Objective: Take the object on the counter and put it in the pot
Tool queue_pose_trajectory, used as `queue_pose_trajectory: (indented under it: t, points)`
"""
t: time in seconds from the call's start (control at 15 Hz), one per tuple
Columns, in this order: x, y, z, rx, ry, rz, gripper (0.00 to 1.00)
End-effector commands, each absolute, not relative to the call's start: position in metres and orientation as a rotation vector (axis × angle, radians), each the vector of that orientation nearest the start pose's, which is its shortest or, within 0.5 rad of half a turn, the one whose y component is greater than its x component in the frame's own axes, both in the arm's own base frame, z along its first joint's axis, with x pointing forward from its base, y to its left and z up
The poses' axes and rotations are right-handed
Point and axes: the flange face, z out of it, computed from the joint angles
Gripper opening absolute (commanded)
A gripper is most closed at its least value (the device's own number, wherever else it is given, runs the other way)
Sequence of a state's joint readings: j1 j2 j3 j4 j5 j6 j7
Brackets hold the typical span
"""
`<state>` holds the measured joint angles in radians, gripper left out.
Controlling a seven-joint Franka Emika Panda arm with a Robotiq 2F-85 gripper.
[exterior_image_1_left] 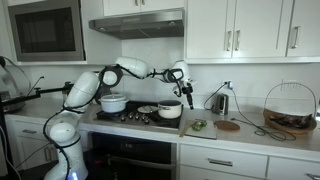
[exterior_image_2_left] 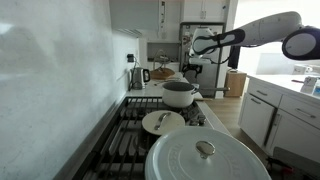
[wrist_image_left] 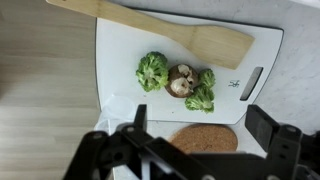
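The job is only just getting going: the reach for the pickup is in hand and nothing is being carried yet. The claw [exterior_image_1_left: 178,76] is hanging above the white rectangular plastic cutting board [exterior_image_1_left: 195,128] on the kitchen counter, its jaws spread wide and empty.

The small green lumpy vegetable [exterior_image_1_left: 198,125] is lying on that board, near its middle. The squat white pot with the dark rim [exterior_image_1_left: 170,110] is standing just beside the board, on the stove side, and I am seeing nothing in it from here.

The next move, as I am judging it, is calling for a straight descent over the board, with the jaws straddling the green pieces before closing, then a lift and a short carry across to the pot.

The wrist view is showing what the room views are not. The vegetable [wrist_image_left: 152,70] is looking like several green florets around a brown piece, and I cannot tell whether they are joined. A pale wooden spatula [wrist_image_left: 150,22] is lying across the board's far edge. A round brown wooden board [wrist_image_left: 205,140] is sitting beside the near edge.

The pot is missing from the wrist view, while both exterior views are showing it [exterior_image_2_left: 180,94].
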<state>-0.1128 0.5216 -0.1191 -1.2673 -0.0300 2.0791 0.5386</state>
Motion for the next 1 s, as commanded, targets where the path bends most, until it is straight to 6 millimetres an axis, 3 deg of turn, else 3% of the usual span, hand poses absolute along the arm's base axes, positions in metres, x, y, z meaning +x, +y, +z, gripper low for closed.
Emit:
queue_pose_trajectory:
  t: [0.0,0.33,0.4,0.47,0.67,0.73,0.93]
  points:
    - [0.742,-0.164,0.474,-2.936,1.115,-0.434,1.0]
    - [0.76,-0.176,0.442,-2.949,1.082,-0.404,1.0]
    - [0.764,-0.175,0.437,-2.954,1.064,-0.405,0.92]
    - [0.767,-0.174,0.434,-2.958,1.047,-0.402,0.76]
    - [0.775,-0.168,0.424,-2.977,1.005,-0.386,0.75]
    - [0.777,-0.165,0.421,-2.98,0.996,-0.381,0.83]
    - [0.782,-0.159,0.418,-2.985,0.981,-0.374,0.85]
